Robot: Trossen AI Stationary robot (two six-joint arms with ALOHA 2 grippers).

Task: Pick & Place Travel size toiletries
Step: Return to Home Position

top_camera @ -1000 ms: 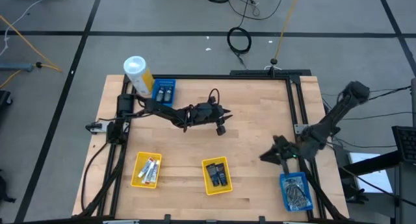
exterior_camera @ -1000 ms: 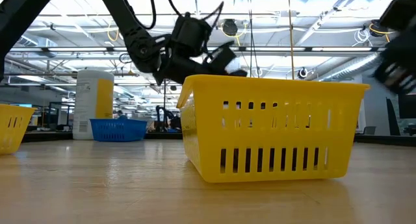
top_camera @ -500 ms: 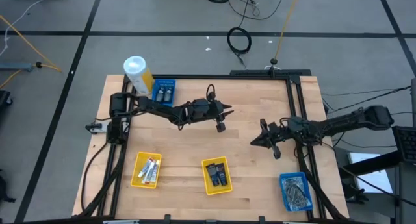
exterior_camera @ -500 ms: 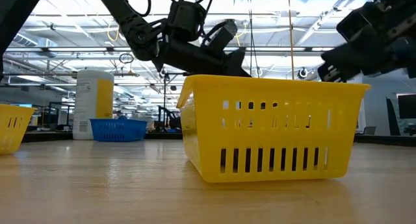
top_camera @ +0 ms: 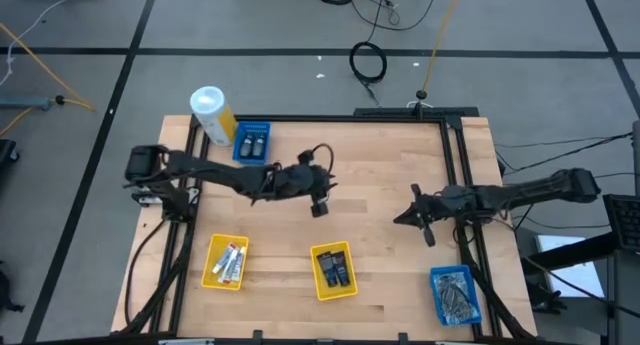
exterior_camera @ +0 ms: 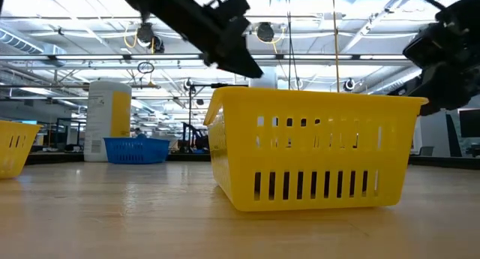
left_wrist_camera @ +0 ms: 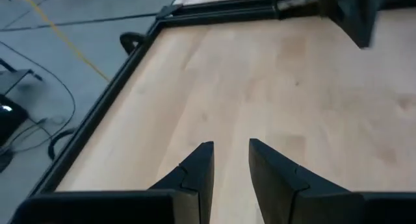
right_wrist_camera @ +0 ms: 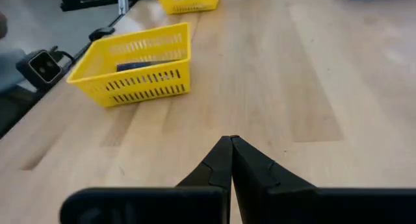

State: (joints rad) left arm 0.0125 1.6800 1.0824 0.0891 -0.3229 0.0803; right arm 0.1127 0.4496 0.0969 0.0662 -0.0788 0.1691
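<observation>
Now both grippers hang empty over the bare table [top_camera: 390, 165], the left gripper [top_camera: 319, 206] slightly parted, the right gripper [top_camera: 403, 218] pressed together, while the travel size toiletries [top_camera: 337, 273] lie in outlying trays [top_camera: 317, 273], apart from either.

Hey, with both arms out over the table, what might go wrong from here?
Folding back, the left arm could knock the canister or the top blue bin beside it. The left pincer, open, hangs near the middle yellow bin and might clip its rim. The right pincer sits apart.
</observation>
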